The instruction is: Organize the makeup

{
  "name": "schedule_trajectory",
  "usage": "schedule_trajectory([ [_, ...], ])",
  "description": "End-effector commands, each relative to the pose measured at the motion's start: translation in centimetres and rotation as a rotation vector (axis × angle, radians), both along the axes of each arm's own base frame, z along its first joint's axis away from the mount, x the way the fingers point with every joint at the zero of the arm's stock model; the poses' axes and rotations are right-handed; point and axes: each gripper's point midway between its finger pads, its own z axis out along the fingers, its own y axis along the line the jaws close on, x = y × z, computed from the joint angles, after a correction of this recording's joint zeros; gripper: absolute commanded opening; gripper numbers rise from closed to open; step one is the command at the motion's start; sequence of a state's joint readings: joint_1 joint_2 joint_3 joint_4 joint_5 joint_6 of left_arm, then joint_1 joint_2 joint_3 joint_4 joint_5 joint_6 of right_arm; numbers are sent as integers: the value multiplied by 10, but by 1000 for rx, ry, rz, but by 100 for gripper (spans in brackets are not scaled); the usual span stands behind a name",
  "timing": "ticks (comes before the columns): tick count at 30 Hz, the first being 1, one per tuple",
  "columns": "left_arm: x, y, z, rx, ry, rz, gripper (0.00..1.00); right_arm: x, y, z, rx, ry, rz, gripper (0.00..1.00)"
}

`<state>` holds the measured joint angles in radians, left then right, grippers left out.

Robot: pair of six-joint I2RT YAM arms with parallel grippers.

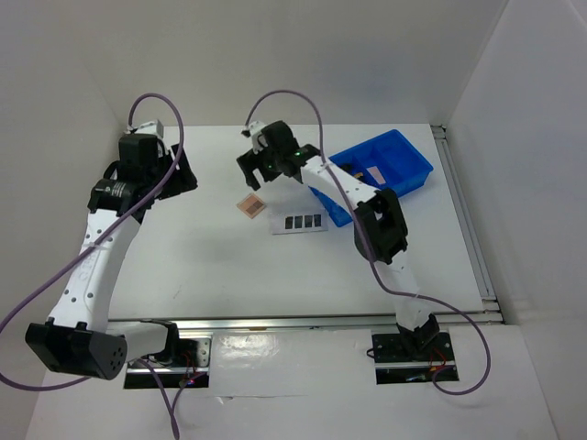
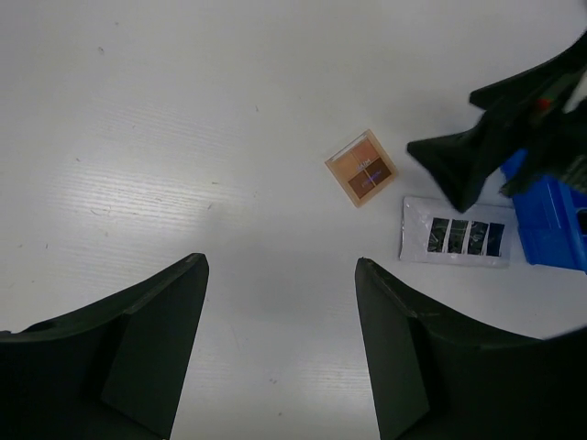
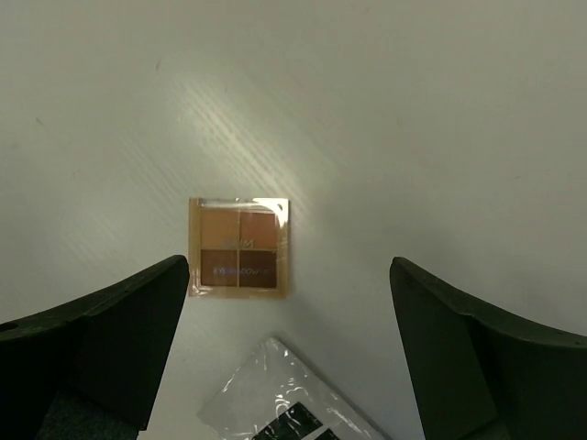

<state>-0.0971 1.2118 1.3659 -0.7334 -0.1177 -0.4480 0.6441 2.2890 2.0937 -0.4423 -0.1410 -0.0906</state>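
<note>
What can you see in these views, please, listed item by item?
compact: one, tan with four brown pans, flat on the table, mid-table.
palette: one, grey strip with four dark pans, between compact and bin.
bin: one, blue, divided, far right; contents too small to identify.
table: one, white.
cables: two, purple, one looping off each arm.
left arm: one, white and black, jaws open and empty.
right arm: one, white and black, jaws open above the compact.
</note>
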Motion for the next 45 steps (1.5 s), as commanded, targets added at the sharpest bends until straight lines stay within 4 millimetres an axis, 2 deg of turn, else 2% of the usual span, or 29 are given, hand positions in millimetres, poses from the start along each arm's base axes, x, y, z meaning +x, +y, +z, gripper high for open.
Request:
schedule_trajectory([
  [1, -2, -2, 24, -11, -66, -8, 79, -14, 14, -21, -65, -15, 94, 98],
  [5, -3, -2, 15, -1, -45, -13, 79, -12, 19, -41, -107, -43, 73, 99],
  [7, -4, -2, 11, -1, -36, -13, 79, -17, 29, -50, -120, -62, 84, 99],
  [11, -6, -1, 10, 7, -34, -19, 79, -22, 31, -83, -161, -27, 102, 99],
  [13, -7, -1, 5, 8, -24, -19, 79, -20, 34, -90, -166, -21, 103, 99],
  [14, -9, -1, 8, 7, -33, -19, 79, -21, 33, -102, -178, 5, 99, 99],
  [16, -9, -1, 4, 8, -24, -19, 79, -20, 34, -102, -176, 2, 99, 99],
  [18, -10, -1, 6, 7, -34, -19, 79, -18, 34, -115, -182, 13, 86, 99],
  [19, -10, -1, 6, 7, -34, -19, 79, -18, 34, -115, -182, 13, 86, 99],
  [21, -10, -1, 6, 7, -34, -19, 79, -23, 32, -130, -197, 42, 96, 99],
  [24, -10, -1, 6, 7, -34, -19, 79, -34, 33, -139, -211, 71, 116, 99],
  [27, -10, -1, 6, 7, -34, -19, 79, -43, 33, -145, -212, 94, 112, 94],
  [28, -10, -1, 6, 7, -34, -19, 79, -43, 33, -140, -206, 87, 112, 91],
  [32, -10, -1, 6, 7, -34, -19, 79, -41, 33, -135, -197, 86, 89, 68],
  [33, -10, -1, 6, 7, -34, -19, 79, -37, 35, -123, -187, 65, 81, 58],
  [36, -10, -2, 6, 2, -34, -26, 79, -30, 36, -96, -164, 26, 56, 50],
  [39, -10, -2, 6, 2, -34, -26, 79, -23, 37, -52, -125, -40, 32, 49],
  [40, -10, -2, 9, 1, -43, -26, 79, -19, 38, -19, -86, -91, 21, 47],
  [43, -8, -5, 11, -22, -51, -25, 79, -2, 21, 29, -18, -139, -37, 44],
  [44, -8, -7, 11, -27, -51, -33, 79, 3, 10, 52, 3, -171, -63, 44],
  [45, -7, -7, 13, -28, -60, -33, 79, 11, 1, 67, 30, -180, -94, 44],
])
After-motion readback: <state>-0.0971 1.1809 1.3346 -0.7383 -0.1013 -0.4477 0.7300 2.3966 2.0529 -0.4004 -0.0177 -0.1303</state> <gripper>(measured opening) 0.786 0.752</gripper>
